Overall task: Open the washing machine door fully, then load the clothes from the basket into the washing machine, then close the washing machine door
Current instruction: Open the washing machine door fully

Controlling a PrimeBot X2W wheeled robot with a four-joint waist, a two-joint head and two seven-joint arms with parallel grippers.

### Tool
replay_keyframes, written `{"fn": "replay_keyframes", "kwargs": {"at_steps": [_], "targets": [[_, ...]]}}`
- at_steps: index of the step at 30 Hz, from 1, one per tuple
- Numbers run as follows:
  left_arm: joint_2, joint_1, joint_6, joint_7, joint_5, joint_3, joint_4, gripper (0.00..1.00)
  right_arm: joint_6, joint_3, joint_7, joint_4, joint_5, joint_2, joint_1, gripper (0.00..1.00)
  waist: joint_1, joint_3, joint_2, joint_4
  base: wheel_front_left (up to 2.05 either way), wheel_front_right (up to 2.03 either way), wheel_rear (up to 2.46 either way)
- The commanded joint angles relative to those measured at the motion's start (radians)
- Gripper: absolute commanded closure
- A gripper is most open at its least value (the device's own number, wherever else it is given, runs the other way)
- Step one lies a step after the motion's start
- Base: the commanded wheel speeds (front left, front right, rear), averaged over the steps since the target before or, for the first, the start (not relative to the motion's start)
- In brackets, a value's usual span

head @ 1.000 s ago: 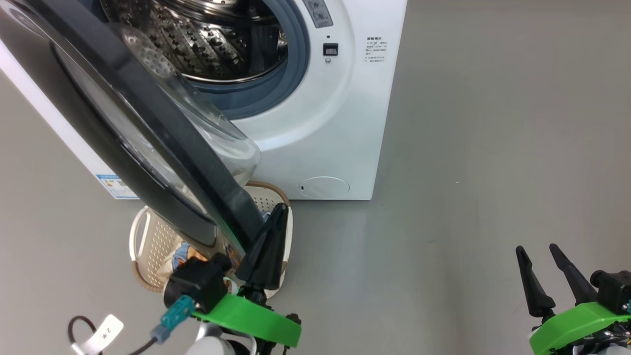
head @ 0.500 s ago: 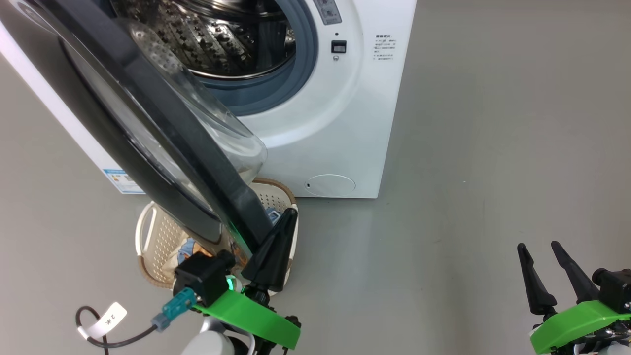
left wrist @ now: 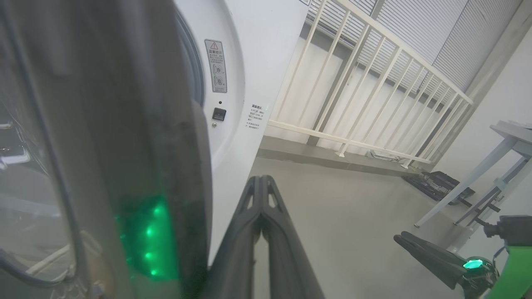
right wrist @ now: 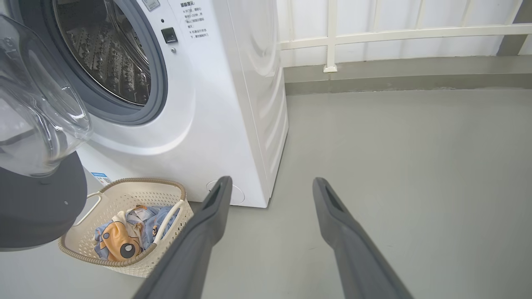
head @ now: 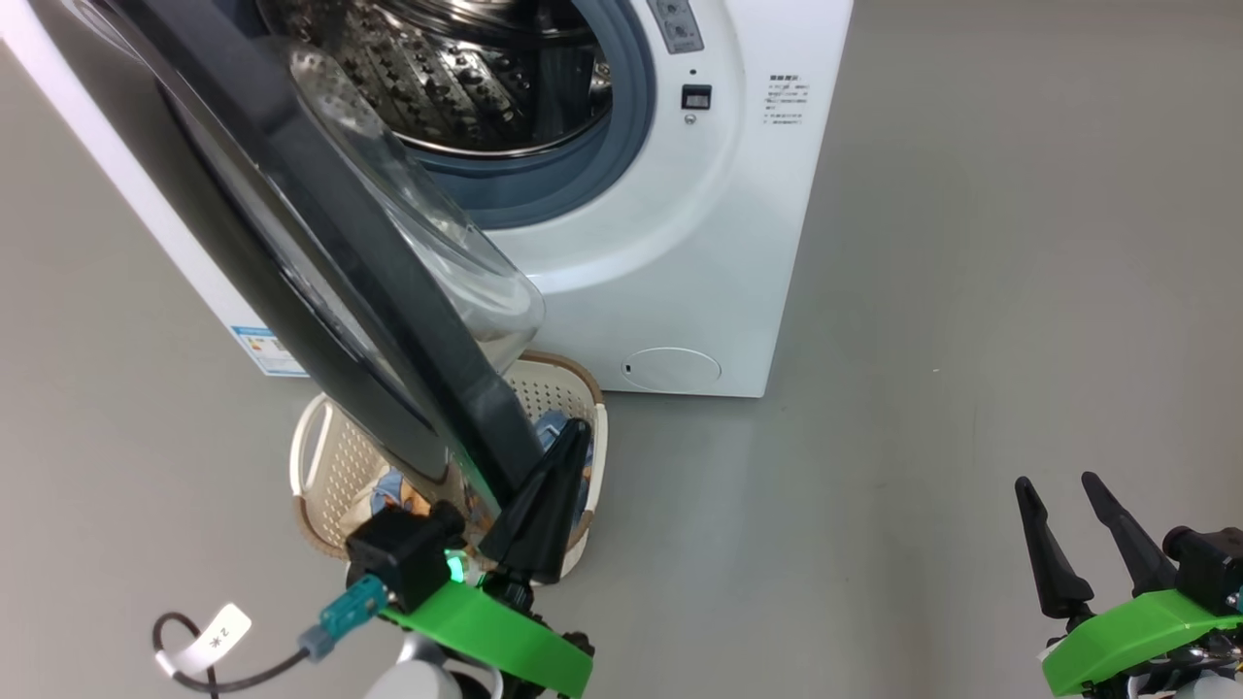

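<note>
The white washing machine (head: 699, 252) stands with its steel drum (head: 466, 68) exposed. Its door (head: 320, 223), black-rimmed with a clear glass bowl, hangs swung out over the cream basket (head: 335, 466). In the basket lie the blue and cream clothes (right wrist: 120, 232) with an orange dog print. My left gripper (head: 575, 427) is shut on nothing, its fingers close against the right side of the door's lower edge (left wrist: 124, 124). My right gripper (head: 1056, 482) is open and empty over bare floor, well right of the machine; its fingers (right wrist: 216, 207) frame mostly floor.
Grey floor spreads to the right of the machine. A white railing (left wrist: 374, 83) runs behind it, and a table's legs (left wrist: 478, 174) stand at the far right. A cable with a white tag (head: 209, 636) hangs at my left wrist.
The whole head view has drifted right and slightly down, so the camera moved. Door, basket and left gripper keep about the same places relative to each other. The right gripper stays put.
</note>
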Motion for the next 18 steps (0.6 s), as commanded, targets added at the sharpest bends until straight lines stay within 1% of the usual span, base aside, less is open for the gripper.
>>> {"fn": "replay_keyframes", "kwargs": {"at_steps": [1,6,18], "targets": [[0.035,-0.004,0.014,-0.006,0.008,0.082,-0.012,1.0,0.002,0.021,-0.012,-0.027,-0.009,-0.021,-0.024,0.0,0.0,-0.003,-0.0001,0.006,0.0,0.0,0.0],[0.035,0.053,0.015,-0.006,0.022,0.102,-0.032,1.0,0.002,0.024,-0.012,-0.029,-0.008,-0.026,-0.017,0.0,0.0,-0.013,-0.0001,0.034,0.0,0.0,0.0],[0.042,0.116,0.021,-0.006,0.058,0.168,-0.057,1.0,0.002,0.047,-0.012,-0.03,-0.005,-0.029,-0.009,0.0,0.0,-0.033,-0.0001,0.1,0.0,0.0,0.0]]}}
